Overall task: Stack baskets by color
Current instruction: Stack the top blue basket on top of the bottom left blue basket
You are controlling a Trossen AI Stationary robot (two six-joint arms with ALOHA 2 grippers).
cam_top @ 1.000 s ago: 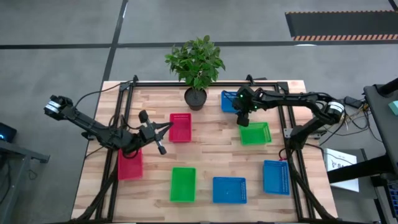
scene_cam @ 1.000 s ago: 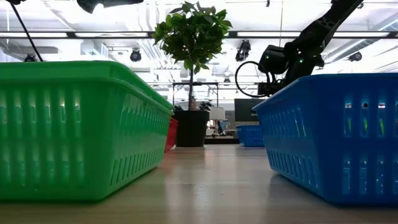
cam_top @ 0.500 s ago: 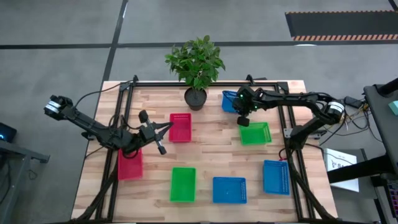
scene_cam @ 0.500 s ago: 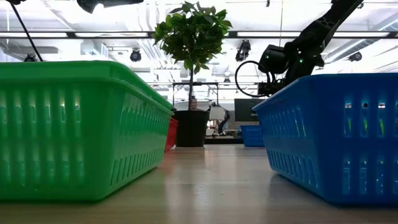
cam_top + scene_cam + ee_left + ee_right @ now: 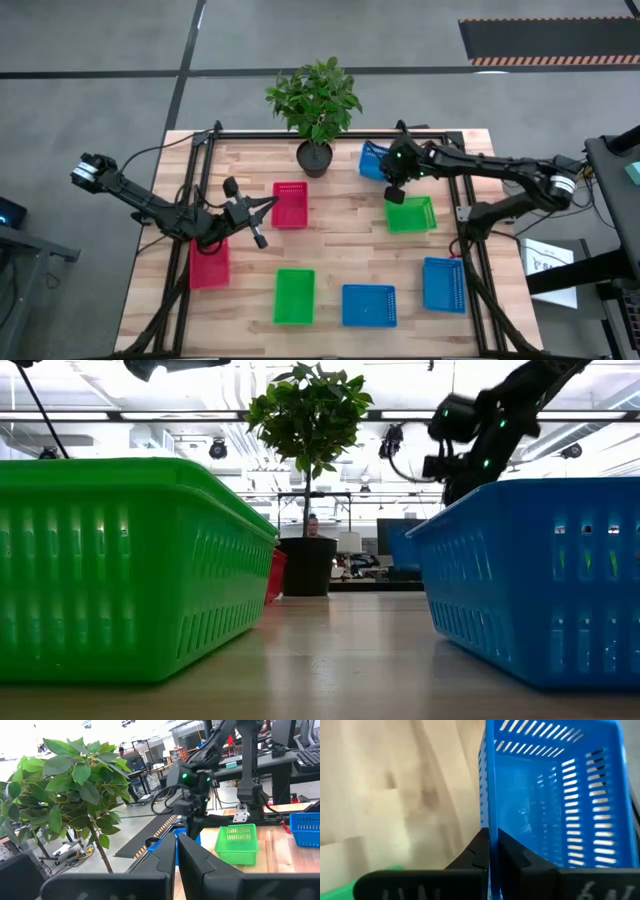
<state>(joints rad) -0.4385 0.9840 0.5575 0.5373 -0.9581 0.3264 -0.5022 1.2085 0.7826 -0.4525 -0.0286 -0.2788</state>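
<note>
My right gripper (image 5: pixel 389 178) is shut on a blue basket (image 5: pixel 371 159) at the table's far right, by the black plant pot (image 5: pixel 314 158). The basket is off the wood and tipped. Just nearer lies a green basket (image 5: pixel 411 213). My left gripper (image 5: pixel 268 204) hangs shut and level, holding nothing, beside a red basket (image 5: pixel 290 204) at mid table. Another red basket (image 5: pixel 209 265) lies at the near left. A green basket (image 5: pixel 294 296) and two blue baskets (image 5: pixel 369 305) (image 5: pixel 443 284) rest flat along the near edge. My right gripper pinches one perforated wall of the blue basket at its rim (image 5: pixel 489 834), one finger inside the basket and one outside. The fingers slant down from the table's right side. The basket hangs tilted from the hold, clear of the table.
The leafy plant (image 5: pixel 315 98) in its pot stands at the far edge, close to the held basket. A black metal frame (image 5: pixel 200 150) runs along the table's left, far and right sides. Bare wood (image 5: pixel 345 245) lies between the mid-table baskets and the near row.
My right gripper has risen and gone a little toward the table's right edge, taking the blue basket with it. The basket, flat on the table a second ago, now hangs tipped and clear of the wood.
</note>
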